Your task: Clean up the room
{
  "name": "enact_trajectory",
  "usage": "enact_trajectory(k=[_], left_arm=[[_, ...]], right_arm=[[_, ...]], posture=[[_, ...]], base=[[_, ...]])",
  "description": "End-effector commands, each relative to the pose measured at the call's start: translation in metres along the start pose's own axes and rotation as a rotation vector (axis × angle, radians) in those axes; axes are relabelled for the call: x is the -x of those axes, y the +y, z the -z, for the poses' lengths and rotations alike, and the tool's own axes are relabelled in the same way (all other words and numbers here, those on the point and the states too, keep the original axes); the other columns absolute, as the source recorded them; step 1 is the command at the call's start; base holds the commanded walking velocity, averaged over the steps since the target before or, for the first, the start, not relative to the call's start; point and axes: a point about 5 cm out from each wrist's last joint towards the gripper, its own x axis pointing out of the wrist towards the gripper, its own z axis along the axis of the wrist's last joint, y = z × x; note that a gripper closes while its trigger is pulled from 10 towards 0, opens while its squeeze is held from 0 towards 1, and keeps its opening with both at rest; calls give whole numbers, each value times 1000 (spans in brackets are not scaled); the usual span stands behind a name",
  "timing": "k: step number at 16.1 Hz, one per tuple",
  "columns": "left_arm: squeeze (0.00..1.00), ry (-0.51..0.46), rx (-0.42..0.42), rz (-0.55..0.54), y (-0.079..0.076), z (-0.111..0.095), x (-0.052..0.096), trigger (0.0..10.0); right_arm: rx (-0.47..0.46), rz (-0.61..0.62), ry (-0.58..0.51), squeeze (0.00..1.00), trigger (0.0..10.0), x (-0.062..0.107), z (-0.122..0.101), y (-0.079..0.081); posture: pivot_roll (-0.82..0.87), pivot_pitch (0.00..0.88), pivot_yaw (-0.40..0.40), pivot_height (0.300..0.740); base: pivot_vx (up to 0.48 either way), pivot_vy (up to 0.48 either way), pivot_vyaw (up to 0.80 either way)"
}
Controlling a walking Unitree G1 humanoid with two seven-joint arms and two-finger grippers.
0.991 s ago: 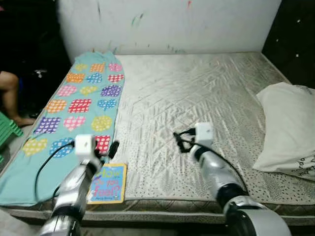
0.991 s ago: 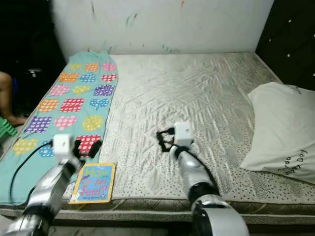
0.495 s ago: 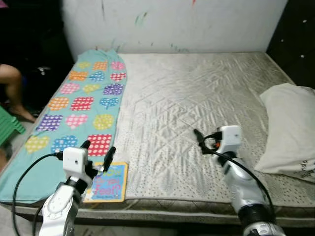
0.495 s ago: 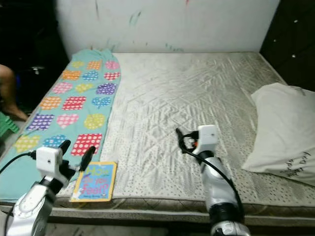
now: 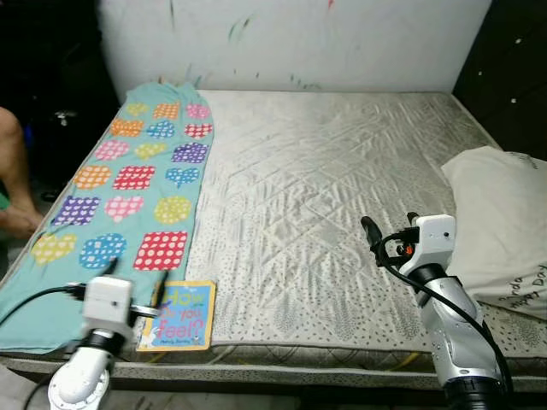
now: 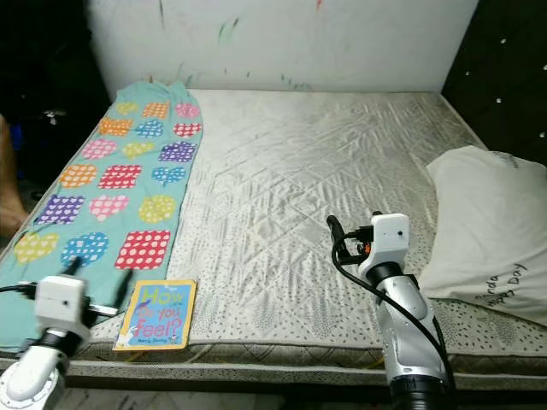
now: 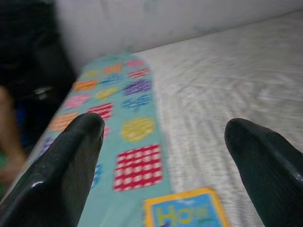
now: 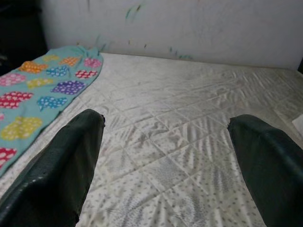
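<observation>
Across a bare quilted mattress (image 5: 325, 179) that takes up most of the head views, the things are placed as follows. Along the mattress's left side a teal blanket (image 5: 128, 184) printed with coloured hearts and squares is laid flat, running from the marked white wall (image 5: 299, 38) down to the near edge. Just beside the blanket's near end, at the mattress's front edge, a yellow-bordered children's book (image 5: 178, 315) is lying face up, its blue cover showing the words "How do you feel?". Near the mattress's right side a white pillow (image 5: 504, 222) with dark lettering is resting, partly past the frame. The left claw (image 5: 135, 278) is held above the near left corner of the mattress, just over the blanket's end and beside the book; its two black fingers (image 7: 71, 161) are seen spread wide apart in the left wrist view, with nothing between them, and the book's top edge is seen below them. The right claw (image 5: 389, 235) is held over the mattress near the pillow, and its fingers (image 8: 66, 165) are likewise parted and empty, with bare mattress between them. Beyond the mattress's left edge, part of a person's leg (image 5: 10, 184) is seen against a dark background.
</observation>
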Motion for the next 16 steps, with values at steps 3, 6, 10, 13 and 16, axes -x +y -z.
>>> enact_trajectory(k=[3,6,10,13,16], left_arm=[[0,52,12,-55,6,11,-8,10000],[0,55,8,-104,8,13,-13,10000],[0,34,-67,-193,25,7,-19,10000],[0,-33,-52,-212,31,-15,-30,10000],[0,-93,25,-156,12,-34,-35,10000]], right_arm=[[19,10,-6,0,10000,-13,-9,1],[25,4,3,0,10000,-9,-7,8],[20,53,-3,0,10000,-13,-6,6],[2,44,-20,0,10000,-13,-9,15],[-16,41,-34,0,10000,-15,-14,22]], posture=[[-65,0,-5,740],[-83,0,2,740],[-86,0,40,740],[-70,0,26,740],[-65,0,33,740]], base=[[0,0,0],[0,0,0],[0,0,0],[0,0,0],[0,0,0]])
